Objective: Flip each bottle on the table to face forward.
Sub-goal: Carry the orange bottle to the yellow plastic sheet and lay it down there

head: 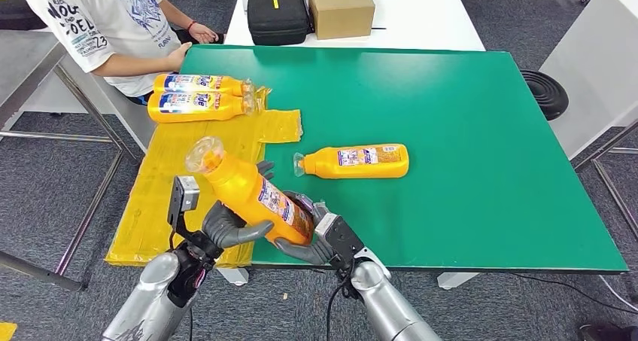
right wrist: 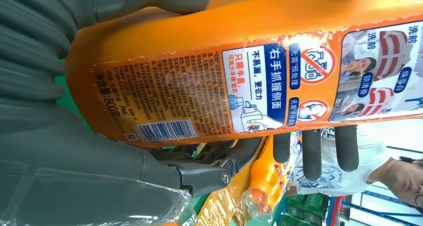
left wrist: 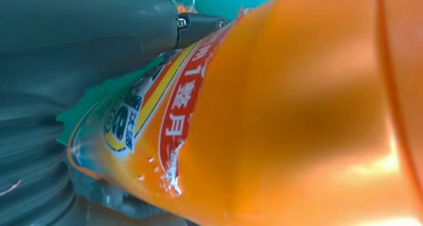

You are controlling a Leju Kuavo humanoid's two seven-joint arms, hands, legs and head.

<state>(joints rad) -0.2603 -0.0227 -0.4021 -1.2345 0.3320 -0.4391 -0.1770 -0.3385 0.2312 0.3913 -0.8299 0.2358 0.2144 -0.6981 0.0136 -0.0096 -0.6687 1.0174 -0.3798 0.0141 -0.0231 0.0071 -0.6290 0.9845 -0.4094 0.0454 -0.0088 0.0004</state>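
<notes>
Left hand (head: pixel 226 229) and right hand (head: pixel 305 239) both clasped around one held bottle (head: pixel 244 190), raised over the near edge of the green table (head: pixel 466 130), cap tilted up and away. Beyond the hands, three orange bottles counted: one lone bottle (head: pixel 357 161) lying ahead, two paired bottles (head: pixel 197 96) farther left on yellow sheet (head: pixel 162 198).

- Showing "右手抓握侧面" and "不易漏,更省力" on the back label (right wrist: pixel 259 81) of the held orange bottle (head: pixel 252 194), with "800" beside a barcode (right wrist: pixel 164 130).
- Showing "1整月" on its front label (left wrist: pixel 149 111).
- Reading "23" on the white T-shirt (head: pixel 105 13) of the person at 11 o'clock.
</notes>
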